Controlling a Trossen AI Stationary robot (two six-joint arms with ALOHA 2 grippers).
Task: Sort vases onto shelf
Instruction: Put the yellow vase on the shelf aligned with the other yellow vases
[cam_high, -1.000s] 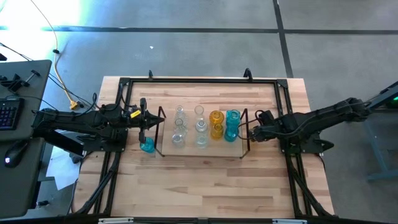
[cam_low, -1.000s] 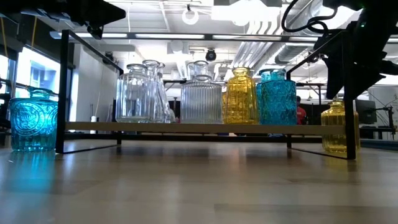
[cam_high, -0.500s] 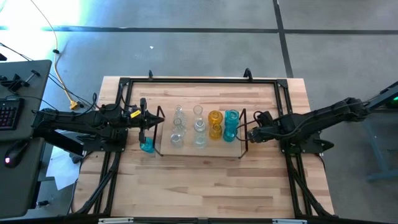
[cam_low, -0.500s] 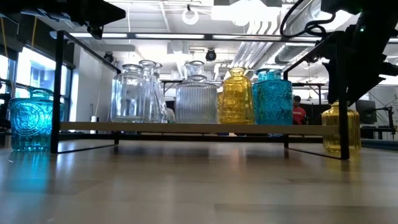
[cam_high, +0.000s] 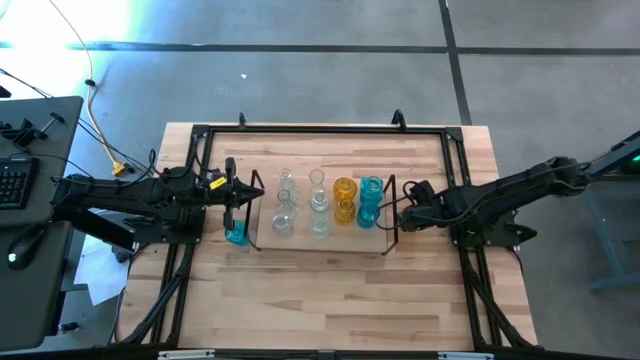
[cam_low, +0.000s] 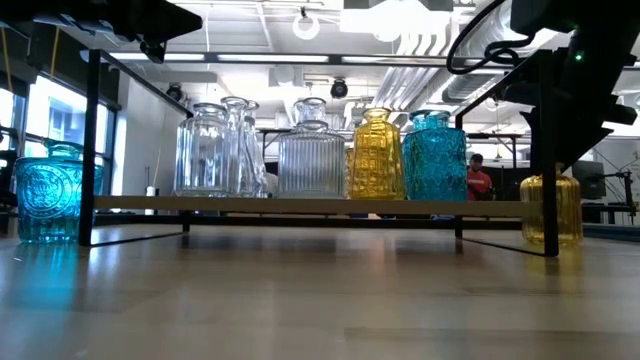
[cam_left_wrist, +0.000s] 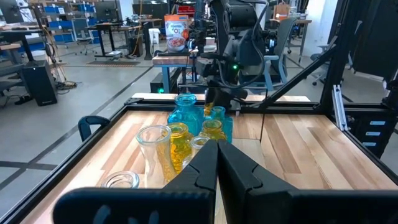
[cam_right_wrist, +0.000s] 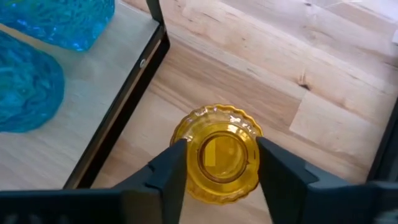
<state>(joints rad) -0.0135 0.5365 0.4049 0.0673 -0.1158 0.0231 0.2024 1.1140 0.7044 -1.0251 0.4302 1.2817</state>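
A: Where does the right arm sit in the overhead picture?

B: It comes in from the right edge, stretched low and nearly level toward the middle; the right gripper is at the right end of the low flat shelf with thin black wire end frames; in its own wrist picture the two dark fingers stand apart on either side of the ribbed mouth of a small amber-yellow glass vase, close to it, though whether they press it I cannot tell; that vase stands on the pale wooden table, just beside the shelf's edge, not on it.

A: And the left arm?

B: It reaches in level from the left edge of the overhead picture; the left gripper is over the shelf's left end, its fingers together with nothing between them; below it in that picture a turquoise-blue patterned glass vase stands on the table, outside the shelf's left frame.

A: What is on the shelf?

B: In the table-level picture, left to right: clear glass vases, a ribbed clear one, an amber-yellow one, then a turquoise one; all upright and close together.
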